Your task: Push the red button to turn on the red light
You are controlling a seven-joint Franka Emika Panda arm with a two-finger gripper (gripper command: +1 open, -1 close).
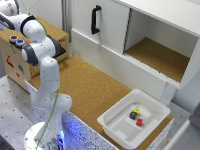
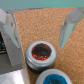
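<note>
Spread claw (image 2: 39, 31) fingers frame the round red button (image 2: 40, 53), glossy inside its grey ring.

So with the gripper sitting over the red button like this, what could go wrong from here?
1. The gripper is open with its fingers straddling the red button; a straight descent may pass either side of the cap without pressing it.
2. The blue button sits right beside the red one, so a small drift might press it instead.
3. One finger is close to the button's metal rim and could catch it.
</note>
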